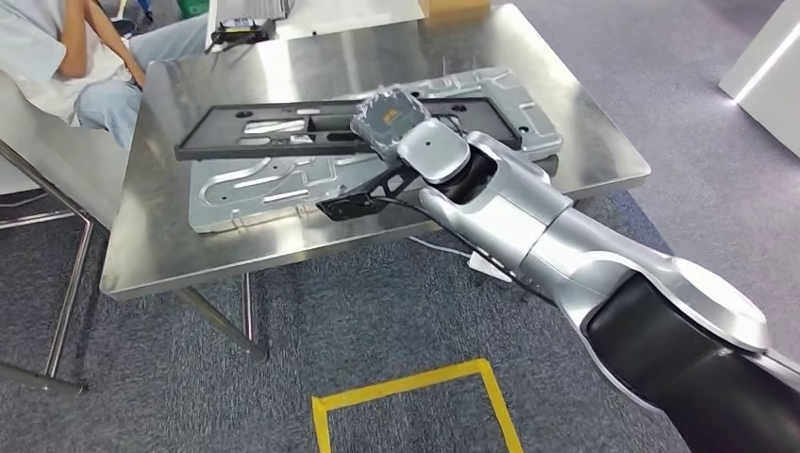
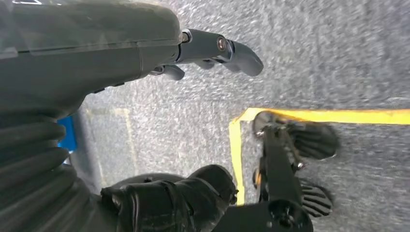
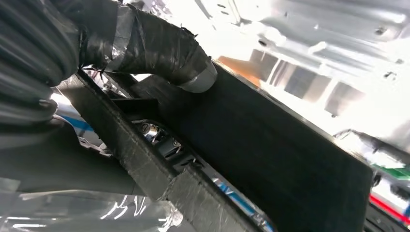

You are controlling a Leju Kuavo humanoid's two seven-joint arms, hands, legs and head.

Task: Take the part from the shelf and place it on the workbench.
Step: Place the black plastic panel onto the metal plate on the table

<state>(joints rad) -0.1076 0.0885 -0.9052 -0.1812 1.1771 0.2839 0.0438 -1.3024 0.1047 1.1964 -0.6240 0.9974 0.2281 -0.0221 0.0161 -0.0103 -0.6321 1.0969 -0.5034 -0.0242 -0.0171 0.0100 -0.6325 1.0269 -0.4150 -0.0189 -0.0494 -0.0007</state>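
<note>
Head view, near: yellow floor tape (image 1: pixel 415 392) on grey carpet, then the right arm reaching over the steel surface (image 1: pixel 151 255). The right hand (image 1: pixel 389 121) grips the black frame part (image 1: pixel 274 129), which is held up above a stamped metal panel (image 1: pixel 245 189) on the surface. Right wrist view: the taped thumb (image 3: pixel 159 48) presses on the part's flat face (image 3: pixel 270 154), a grasp the head view hides behind the wrist. Left wrist view: the left hand (image 2: pixel 159 58) hangs over the carpet, fingers apart, holding nothing. Far left, a seated person (image 1: pixel 66 57) at the surface's edge.
</note>
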